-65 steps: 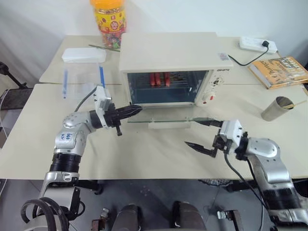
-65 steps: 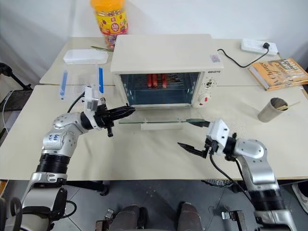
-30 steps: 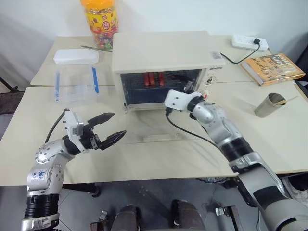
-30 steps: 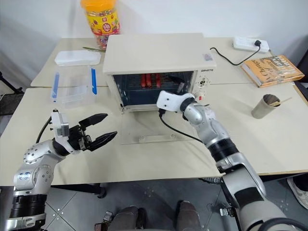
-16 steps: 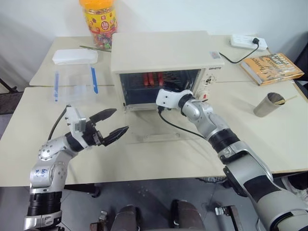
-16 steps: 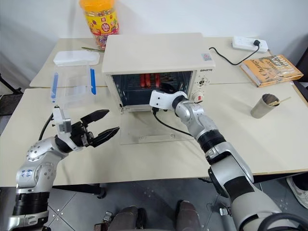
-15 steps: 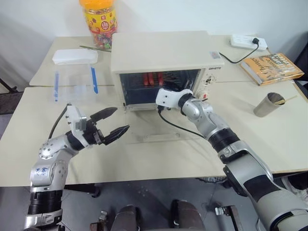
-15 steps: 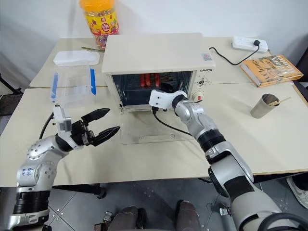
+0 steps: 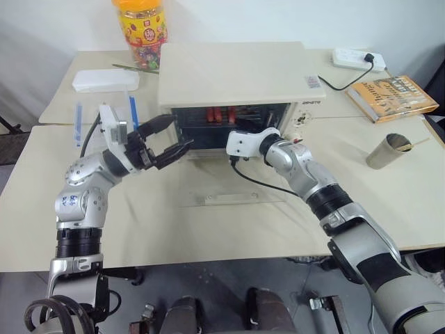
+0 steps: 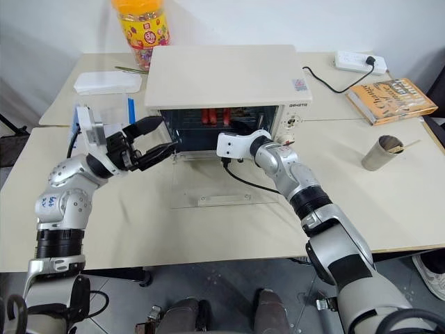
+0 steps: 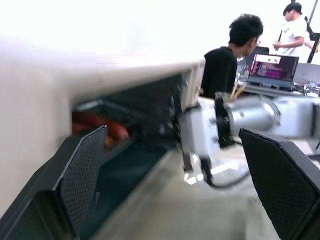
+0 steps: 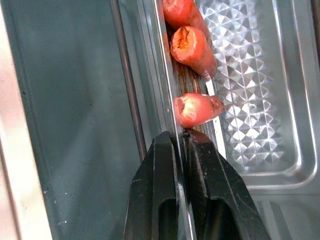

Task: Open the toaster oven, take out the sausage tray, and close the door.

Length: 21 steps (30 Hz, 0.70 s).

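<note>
While the door (image 9: 229,182) lies flat, my right gripper (image 12: 181,142) pinches the sausage tray (image 12: 250,100) rim inside the toaster oven (image 9: 233,73); my left gripper (image 9: 169,139) hangs spread at its left.

Small dark brand lettering on the boxy cream-white toaster oven (image 10: 229,76) — too small to read — nothing else legible.
</note>
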### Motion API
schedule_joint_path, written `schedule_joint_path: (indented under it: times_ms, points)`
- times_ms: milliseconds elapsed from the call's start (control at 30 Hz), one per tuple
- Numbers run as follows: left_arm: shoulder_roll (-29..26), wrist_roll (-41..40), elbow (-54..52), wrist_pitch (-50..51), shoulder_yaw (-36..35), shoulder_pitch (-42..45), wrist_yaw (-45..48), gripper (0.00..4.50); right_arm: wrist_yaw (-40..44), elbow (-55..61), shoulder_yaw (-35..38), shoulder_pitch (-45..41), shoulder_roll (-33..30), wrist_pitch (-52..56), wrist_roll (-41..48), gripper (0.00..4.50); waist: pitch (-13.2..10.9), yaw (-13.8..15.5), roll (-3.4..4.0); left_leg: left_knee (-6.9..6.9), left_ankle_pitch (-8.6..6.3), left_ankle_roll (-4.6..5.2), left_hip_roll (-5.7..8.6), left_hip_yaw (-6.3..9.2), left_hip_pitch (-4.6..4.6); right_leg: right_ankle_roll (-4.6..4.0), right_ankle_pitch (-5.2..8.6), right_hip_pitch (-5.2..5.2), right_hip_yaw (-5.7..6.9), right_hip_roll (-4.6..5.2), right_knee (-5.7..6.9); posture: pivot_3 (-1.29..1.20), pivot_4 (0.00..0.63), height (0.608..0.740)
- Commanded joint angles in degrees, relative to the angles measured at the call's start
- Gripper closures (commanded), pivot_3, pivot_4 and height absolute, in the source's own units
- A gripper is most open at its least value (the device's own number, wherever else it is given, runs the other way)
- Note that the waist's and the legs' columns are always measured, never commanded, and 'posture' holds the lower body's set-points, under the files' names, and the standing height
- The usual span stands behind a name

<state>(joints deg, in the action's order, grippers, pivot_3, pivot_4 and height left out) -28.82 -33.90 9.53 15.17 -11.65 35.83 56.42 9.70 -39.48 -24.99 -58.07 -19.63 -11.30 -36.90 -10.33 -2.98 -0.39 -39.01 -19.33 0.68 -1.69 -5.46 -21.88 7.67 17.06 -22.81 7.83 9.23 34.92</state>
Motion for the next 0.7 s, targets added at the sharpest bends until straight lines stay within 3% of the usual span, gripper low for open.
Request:
schedule_joint_path:
  times_ms: [33,400,700]
  points:
    - [0.1,0.4,3.5,-1.2,-0.6,3.5,0.1,0.00,0.6,6.9,1.8,-0.3,-0.7,-2.1,1.7,4.44,0.0,-0.1,0.00,0.01,0.00,0.00,0.00,0.00,0.00,0.00,0.00,0.00,0.02,0.00,0.00,0.00,0.150,0.740]
    - [0.8,1.1,8.1,-2.0,-0.2,6.6,1.6,0.00,10.0,20.9,3.0,6.9,-3.5,-0.4,3.7,4.44,0.0,-0.3,0.00,-0.10,0.00,0.00,0.00,0.06,-0.18,0.00,0.00,-0.11,0.10,-0.01,0.00,0.00,0.150,0.740]
    - [-0.1,2.4,10.7,-2.3,0.2,5.0,4.0,0.00,17.1,48.0,5.5,28.1,-7.8,7.5,1.9,4.44,0.0,0.4,-0.01,-0.13,0.00,0.00,0.02,0.06,-0.19,0.00,0.00,-0.12,0.09,-0.01,0.03,0.00,0.150,0.740]
